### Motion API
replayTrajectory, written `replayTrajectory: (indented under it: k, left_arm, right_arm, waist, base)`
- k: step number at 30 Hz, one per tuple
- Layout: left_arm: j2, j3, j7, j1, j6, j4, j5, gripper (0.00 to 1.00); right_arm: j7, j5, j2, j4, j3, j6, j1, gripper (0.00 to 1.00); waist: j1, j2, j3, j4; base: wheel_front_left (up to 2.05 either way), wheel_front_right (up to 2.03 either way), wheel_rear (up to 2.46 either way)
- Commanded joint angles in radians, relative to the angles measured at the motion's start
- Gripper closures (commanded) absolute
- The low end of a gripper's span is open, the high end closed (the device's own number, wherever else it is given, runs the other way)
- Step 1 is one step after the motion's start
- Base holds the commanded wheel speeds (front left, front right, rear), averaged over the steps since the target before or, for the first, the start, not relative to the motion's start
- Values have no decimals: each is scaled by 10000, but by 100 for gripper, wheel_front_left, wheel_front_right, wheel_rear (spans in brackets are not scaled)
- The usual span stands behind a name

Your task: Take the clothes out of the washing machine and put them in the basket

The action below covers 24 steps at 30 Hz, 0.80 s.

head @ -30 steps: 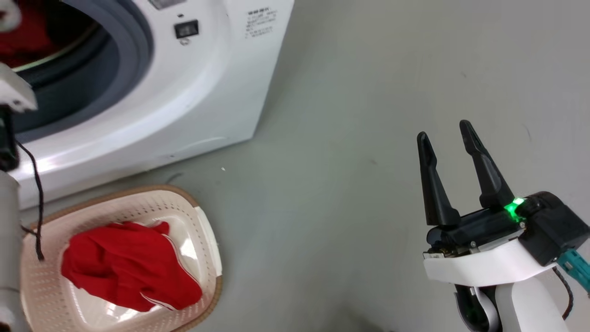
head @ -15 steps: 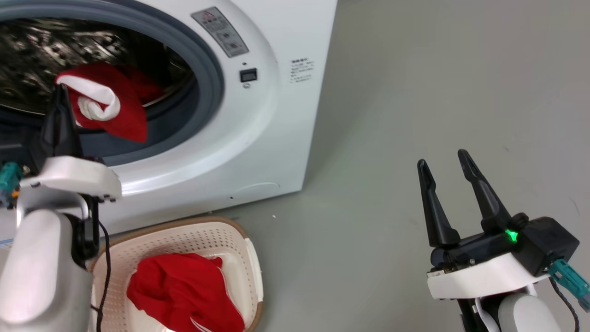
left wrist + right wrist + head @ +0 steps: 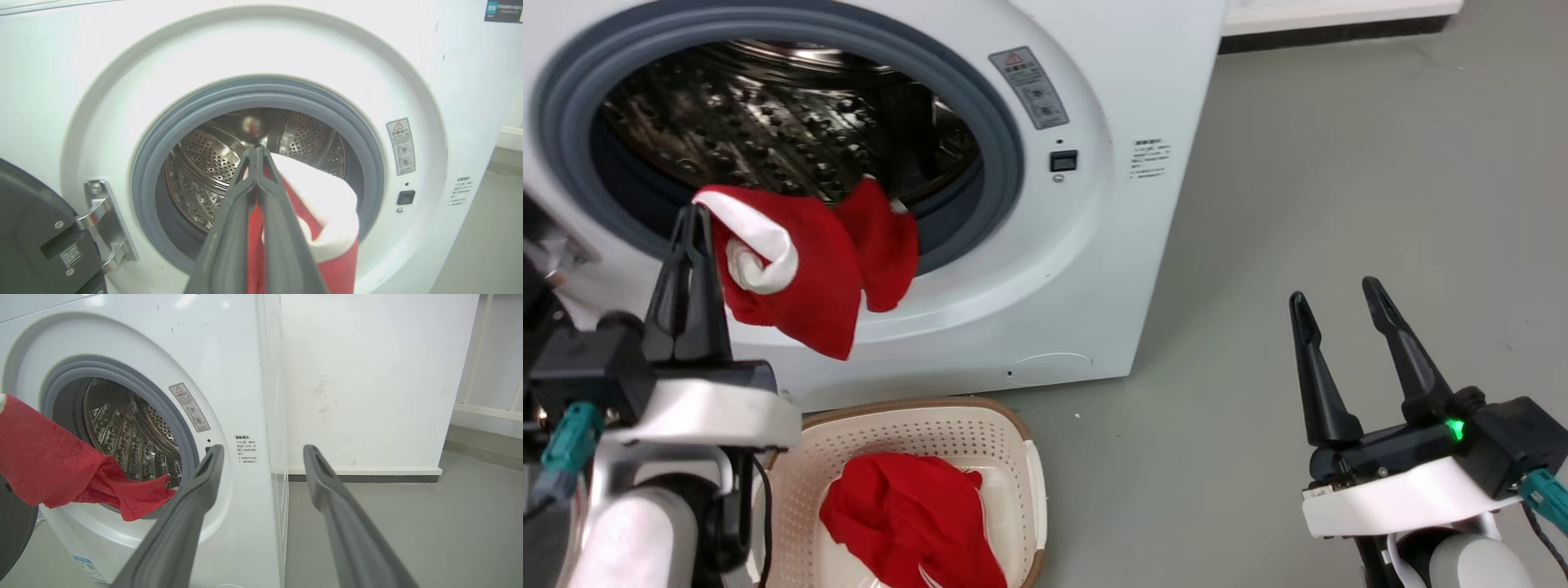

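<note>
dangling garment [image 3: 809, 278] in left tool [image 3: 692, 214]

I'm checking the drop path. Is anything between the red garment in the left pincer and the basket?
Nothing visible does. The garment hangs from the shut left pincer before the washing machine; the basket sits open-topped on the floor lower down, holding another red garment.

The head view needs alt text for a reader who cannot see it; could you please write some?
The left gripper, shut on a red garment with white trim, holds it before the open washing machine. The basket on the floor below holds a second red garment. The right gripper is open, apart at the right.
</note>
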<state>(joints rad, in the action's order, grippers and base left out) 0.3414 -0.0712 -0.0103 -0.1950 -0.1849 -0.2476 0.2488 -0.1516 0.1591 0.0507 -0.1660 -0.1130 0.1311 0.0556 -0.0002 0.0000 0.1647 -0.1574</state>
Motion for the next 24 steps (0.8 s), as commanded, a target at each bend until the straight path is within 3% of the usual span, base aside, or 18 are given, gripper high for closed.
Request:
replayTrajectory:
  k: [1, 7, 12, 18, 24]
  left_arm:
    - [-60, -61, -53, 234, -86, -358, -91, 100]
    - [-333, -418, -328, 1130, -357, -1507, -156, 100]
    - [-630, -629, -440, 1848, -498, -1558, 111, 100]
    - [-1157, -876, -175, 2742, -428, -235, 750, 100]
    - [-1734, -1055, 700, 2775, 15, 2359, 1396, 100]
  right_arm:
    - [11, -1, -6, -74, 37, -7, -124, 0]
    - [173, -74, -5, -208, 111, -7, -193, 0]
    - [279, -143, -5, -341, 86, -7, -161, 0]
    - [362, -186, -6, -451, 13, -7, -81, 0]
    - [460, -298, -6, -588, -32, -7, 144, 0]
  waist:
    - [2, 0, -64, 219]
    - [2, 0, -171, 582]
    - [2, 0, -100, 748]
    - [2, 0, 178, 793]
    - [2, 0, 732, 695]
  base:
    - [0, 0, 0]
    - [0, 0, 0]
    - [0, 0, 0]
    - [0, 0, 0]
    - [0, 0, 0]
